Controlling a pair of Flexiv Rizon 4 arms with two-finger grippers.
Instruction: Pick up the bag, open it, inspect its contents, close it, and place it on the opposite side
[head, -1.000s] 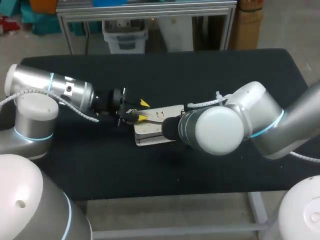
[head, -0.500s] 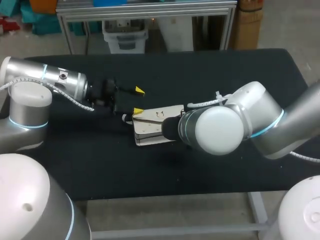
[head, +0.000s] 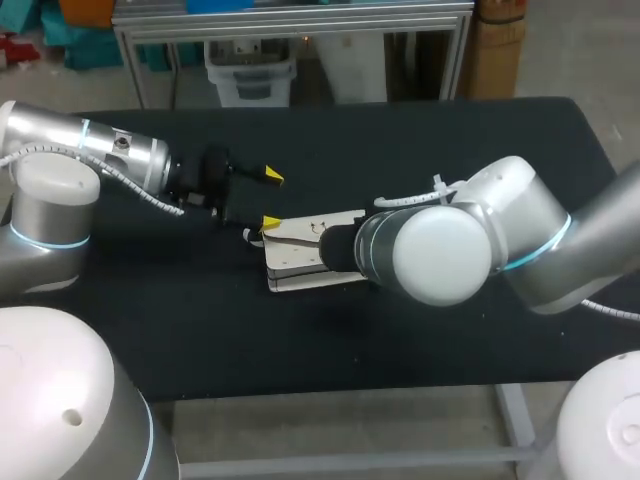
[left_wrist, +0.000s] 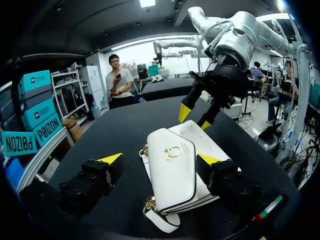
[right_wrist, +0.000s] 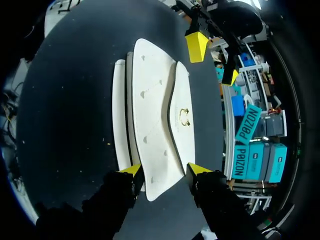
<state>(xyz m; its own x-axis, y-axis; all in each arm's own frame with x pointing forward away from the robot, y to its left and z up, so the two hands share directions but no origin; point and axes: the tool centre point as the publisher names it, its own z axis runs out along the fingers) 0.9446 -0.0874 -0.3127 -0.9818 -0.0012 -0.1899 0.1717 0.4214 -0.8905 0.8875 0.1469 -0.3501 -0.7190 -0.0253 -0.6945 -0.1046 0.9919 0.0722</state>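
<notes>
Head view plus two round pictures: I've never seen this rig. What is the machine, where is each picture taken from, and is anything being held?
The machine is two robot arms at a black table. Each arm ends in a gripper with two yellow-tipped fingers. The head view looks down from above and behind the robot. Each round picture comes from a camera on one arm's wrist. One white bag lies flat on the table with its flap down. The left gripper is open at one end of the bag and holds nothing. The right gripper is at the bag's other end; whether it grips the bag cannot be told.
</notes>
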